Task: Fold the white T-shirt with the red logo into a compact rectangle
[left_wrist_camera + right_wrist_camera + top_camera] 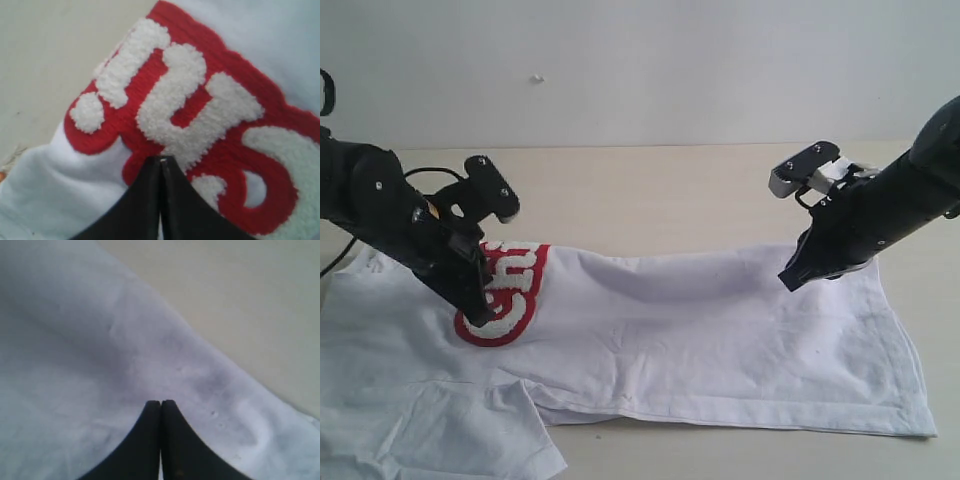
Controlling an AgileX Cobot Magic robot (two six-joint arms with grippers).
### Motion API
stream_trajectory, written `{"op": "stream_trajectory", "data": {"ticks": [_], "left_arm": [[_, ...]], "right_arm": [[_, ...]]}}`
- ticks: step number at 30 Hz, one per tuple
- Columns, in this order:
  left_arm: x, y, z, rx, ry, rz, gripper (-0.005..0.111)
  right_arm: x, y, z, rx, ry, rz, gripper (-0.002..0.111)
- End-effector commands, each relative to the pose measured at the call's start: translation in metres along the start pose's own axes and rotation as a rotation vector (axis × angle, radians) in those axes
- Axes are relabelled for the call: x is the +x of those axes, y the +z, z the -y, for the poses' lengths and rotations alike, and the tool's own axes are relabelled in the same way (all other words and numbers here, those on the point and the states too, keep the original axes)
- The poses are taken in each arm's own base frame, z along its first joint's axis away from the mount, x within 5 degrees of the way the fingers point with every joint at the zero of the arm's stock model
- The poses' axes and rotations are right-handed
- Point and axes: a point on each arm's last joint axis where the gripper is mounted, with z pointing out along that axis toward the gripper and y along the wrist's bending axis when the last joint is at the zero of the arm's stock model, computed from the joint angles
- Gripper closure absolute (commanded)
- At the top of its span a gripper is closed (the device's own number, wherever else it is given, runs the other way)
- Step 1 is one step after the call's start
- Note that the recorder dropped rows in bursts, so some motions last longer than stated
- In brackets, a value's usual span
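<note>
Beige desk (670, 190) under plain white wall (670, 70). White T-shirt (700, 340) lies flat, long axis left-right across desk, sleeve (450, 430) at near left. Red logo (515, 290) at left end, by far edge. Left claw (478, 318) clenched, tips down on logo. Right claw (790, 280) clenched, tips on cloth just inside far edge. Cannot tell if either pinches fabric. Likely next: left claw opens, then closes again. Bare desk open behind; little room in front.

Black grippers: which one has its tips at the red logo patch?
The left gripper, closed against the long red patch with fuzzy white letters; the right gripper meets only plain white T-shirt cloth.
</note>
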Motion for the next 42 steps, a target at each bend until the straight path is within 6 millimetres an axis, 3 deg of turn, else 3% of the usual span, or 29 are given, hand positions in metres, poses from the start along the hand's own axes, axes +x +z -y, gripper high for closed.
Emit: {"op": "stream_trajectory", "data": {"ticks": [1,9,23,28,33,37,42], "left_arm": [[0.000,0.023,0.001,-0.033,-0.015,0.036,0.107],[0.003,0.052,-0.001,-0.097,-0.018,0.093,0.107],[0.012,0.052,-0.012,-0.110,-0.080,0.084,0.107],[0.003,0.025,-0.020,-0.135,-0.085,0.120,0.107],[-0.002,-0.021,-0.019,-0.087,0.105,0.075,0.107],[0.008,-0.049,-0.006,0.075,0.253,-0.052,0.107],[0.030,-0.060,0.018,0.339,0.287,-0.241,0.106]], "right_arm": [[0.004,0.012,0.009,0.064,0.007,0.011,0.108],[0.007,0.028,0.022,0.180,0.018,0.038,0.108],[0.002,0.040,0.044,0.369,0.029,0.116,0.108],[-0.011,0.028,0.047,0.393,0.020,0.162,0.108],[-0.017,0.013,0.044,0.393,-0.094,0.161,0.108],[-0.017,0.011,0.041,0.369,-0.100,0.152,0.108],[-0.016,0.013,0.039,0.336,-0.095,0.133,0.108]]}}
